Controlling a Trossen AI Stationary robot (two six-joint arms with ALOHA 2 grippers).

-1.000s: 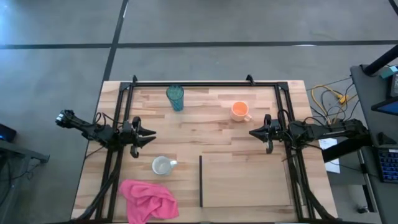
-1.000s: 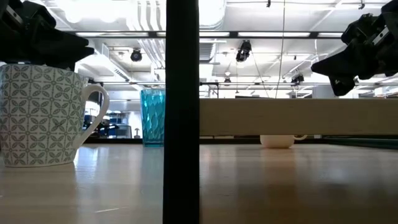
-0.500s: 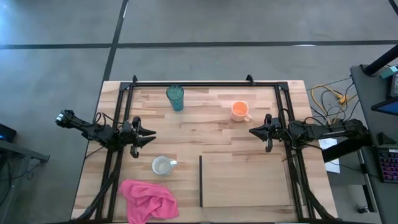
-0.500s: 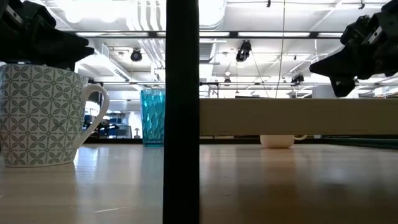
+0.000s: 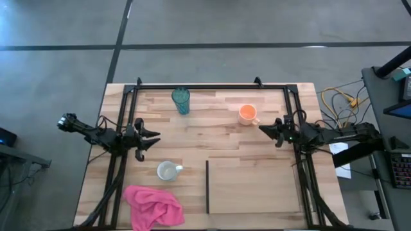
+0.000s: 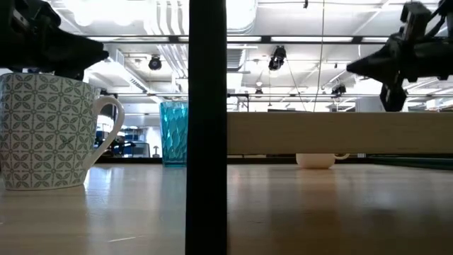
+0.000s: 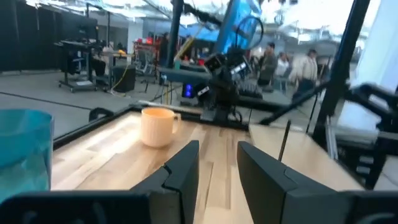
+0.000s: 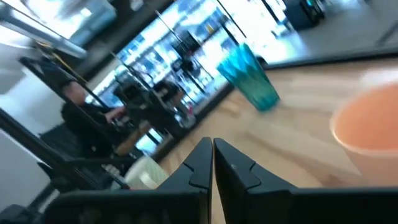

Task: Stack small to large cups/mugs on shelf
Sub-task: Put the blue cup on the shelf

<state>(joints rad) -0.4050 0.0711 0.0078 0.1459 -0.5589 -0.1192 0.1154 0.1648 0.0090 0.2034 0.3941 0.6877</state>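
Observation:
In the high view the teal tumbler (image 5: 181, 101) stands upright near the far edge. The orange mug (image 5: 247, 114) stands to its right, and the white patterned mug (image 5: 168, 171) stands near the table's left side. The pale shelf board (image 5: 257, 187) lies at near right, with its dark upright strip (image 5: 207, 186) along its left side. My left gripper (image 5: 157, 135) hovers open above the table, beyond the white mug. My right gripper (image 5: 261, 128) is shut, just right of and nearer than the orange mug (image 8: 370, 124), touching nothing.
A crumpled pink cloth (image 5: 154, 205) lies at the near left corner. A black frame rail (image 5: 212, 85) runs along the far edge, with side rails under both arms. Bare wood lies between the mugs and the shelf. People and equipment show in the room beyond.
My right gripper has moved a little toward the far edge, closer to the orange mug, and has turned about its wrist; in the low view it sits slightly higher. The mugs, tumbler and shelf have stayed where they were.

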